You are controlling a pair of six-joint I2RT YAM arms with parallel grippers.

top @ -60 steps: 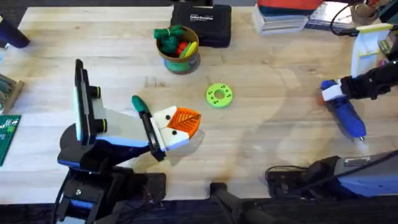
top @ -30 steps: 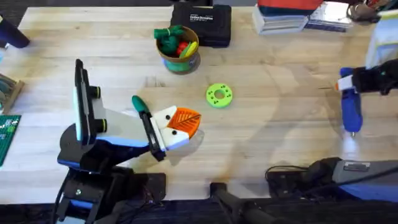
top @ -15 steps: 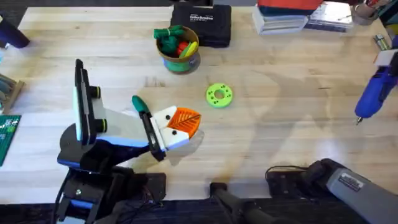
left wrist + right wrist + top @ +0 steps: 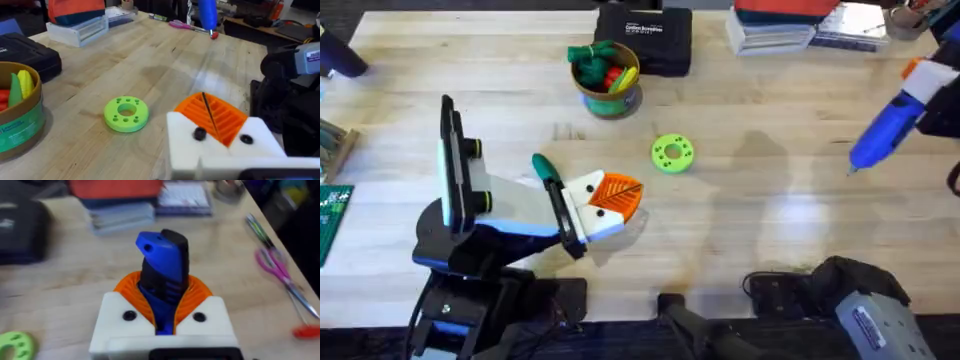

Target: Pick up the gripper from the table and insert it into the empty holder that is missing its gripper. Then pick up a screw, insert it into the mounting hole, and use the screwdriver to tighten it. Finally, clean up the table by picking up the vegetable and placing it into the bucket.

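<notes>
The blue screwdriver (image 4: 883, 128) hangs tilted above the table (image 4: 770, 230) at the far right, its metal tip pointing down and left. My right gripper (image 4: 920, 78) is shut on its upper end; in the right wrist view the screwdriver (image 4: 162, 267) stands between the orange pads (image 4: 200, 292). My left gripper (image 4: 610, 198) rests low near the table's middle, its orange pads (image 4: 220, 117) pressed together. The yellow bucket (image 4: 610, 88) with a green band stands at the back and holds toy vegetables (image 4: 598, 62). The loose gripper and the holder are out of view.
A flat green disc (image 4: 672, 153) with holes lies between the bucket and my left gripper. A black case (image 4: 643, 38) sits behind the bucket, and stacked books (image 4: 785, 25) are at the back right. Scissors (image 4: 280, 275) lie near the right edge.
My right gripper has lifted the screwdriver off the table and carried it right and back. It now tilts with its tip toward the left. The left arm has not moved.
</notes>
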